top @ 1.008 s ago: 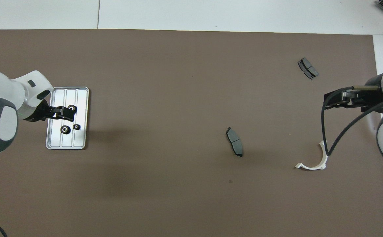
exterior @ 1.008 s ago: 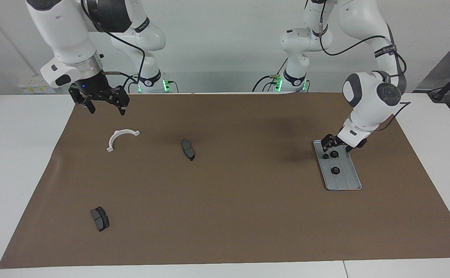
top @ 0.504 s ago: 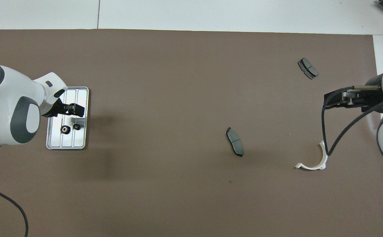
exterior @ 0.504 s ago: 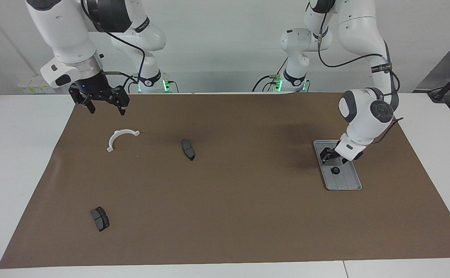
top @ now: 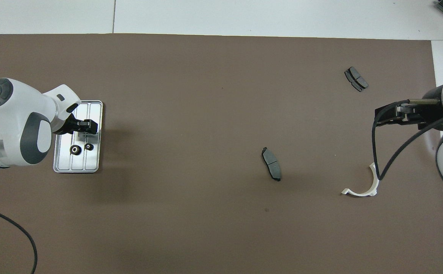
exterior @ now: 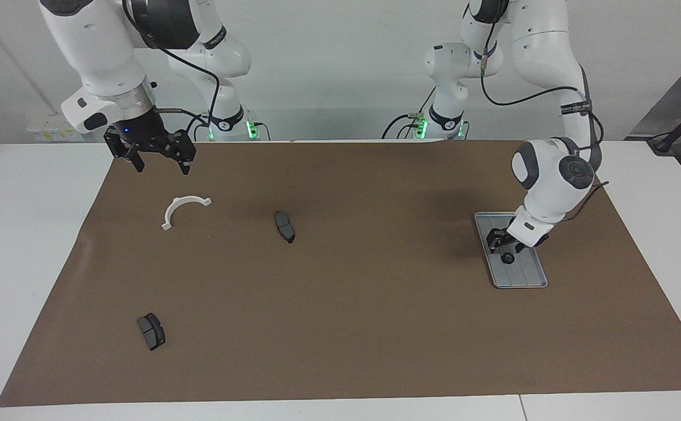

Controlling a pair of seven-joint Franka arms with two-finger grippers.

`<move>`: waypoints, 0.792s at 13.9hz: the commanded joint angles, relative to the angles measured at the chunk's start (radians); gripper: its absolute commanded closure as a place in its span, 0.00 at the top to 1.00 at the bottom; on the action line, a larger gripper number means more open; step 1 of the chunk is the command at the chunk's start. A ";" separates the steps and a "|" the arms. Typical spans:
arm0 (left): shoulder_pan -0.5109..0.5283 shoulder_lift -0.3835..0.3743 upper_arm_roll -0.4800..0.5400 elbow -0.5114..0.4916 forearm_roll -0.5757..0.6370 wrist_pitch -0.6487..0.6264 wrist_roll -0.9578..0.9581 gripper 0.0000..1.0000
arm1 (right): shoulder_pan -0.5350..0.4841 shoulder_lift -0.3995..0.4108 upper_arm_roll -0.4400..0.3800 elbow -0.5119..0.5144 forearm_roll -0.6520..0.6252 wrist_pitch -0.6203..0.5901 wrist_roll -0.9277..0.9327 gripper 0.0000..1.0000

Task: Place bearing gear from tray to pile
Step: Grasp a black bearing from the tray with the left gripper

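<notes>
1. Currently on the pick step: left gripper (exterior: 501, 244) down in tray (exterior: 528, 273), at the left arm's end of the table.
2. One gear (exterior: 508, 258) right at the gripper tips, on the tray floor; touching or just short, cannot tell.
3. Overhead: that gear hidden under the gripper; two other gears (top: 75, 149) just beside the gripper, on its robot-ward side, lying loose in the tray.
4. Left gripper opening: still mostly open, cannot tell whether closing; nothing gripped yet. No gear seen lifted off the tray.
5. Right gripper (exterior: 162, 165) spread wide, holding nothing, waiting in the air over the mat edge, with the bracket (exterior: 183, 209) just below it on the mat.
6. Pile well apart from the working gripper: bracket plus two pads (exterior: 284, 226), scattered toward the right arm's end.
7. Next move, as a judgement: firm closure on the gear, straight lift clear of the tray rim, then a long carry across the mat to the pile.
8. Risk: small round part, easy to slip or roll; possible nudge of the neighbouring gears or the tray itself.
</notes>
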 commanded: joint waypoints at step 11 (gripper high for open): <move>0.032 0.042 -0.001 -0.003 -0.001 0.108 -0.006 0.61 | -0.011 -0.008 0.007 -0.007 0.013 0.004 -0.006 1.00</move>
